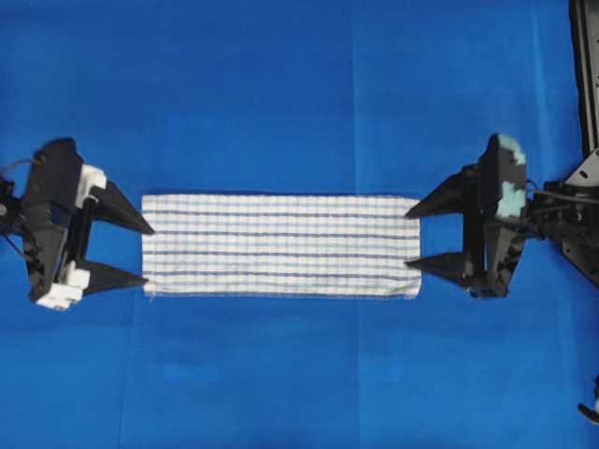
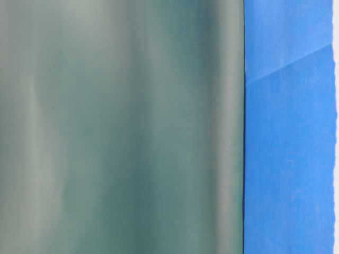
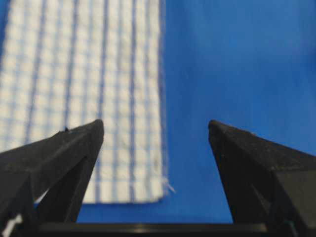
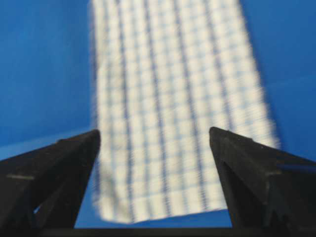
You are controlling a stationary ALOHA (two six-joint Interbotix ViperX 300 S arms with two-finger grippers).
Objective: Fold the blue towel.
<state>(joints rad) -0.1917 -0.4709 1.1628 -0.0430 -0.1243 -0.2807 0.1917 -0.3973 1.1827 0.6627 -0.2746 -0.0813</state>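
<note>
The blue towel (image 1: 279, 246), white with thin blue stripes, lies flat as a long narrow band across the middle of the table. My left gripper (image 1: 148, 253) stands open at its left short end, fingertips at the towel's edge with nothing between them. At the right short end my right gripper (image 1: 412, 238) is open too, holding nothing. The left wrist view shows the towel (image 3: 89, 98) ahead of the left finger, its near corner frayed. In the right wrist view the towel (image 4: 177, 108) lies between and beyond the spread fingers.
A plain blue sheet (image 1: 281, 374) covers the whole table. Black arm hardware (image 1: 585, 75) runs along the right edge. The table-level view is mostly blocked by a blurred grey-green surface (image 2: 122, 127), with blue sheet (image 2: 288, 159) beside it.
</note>
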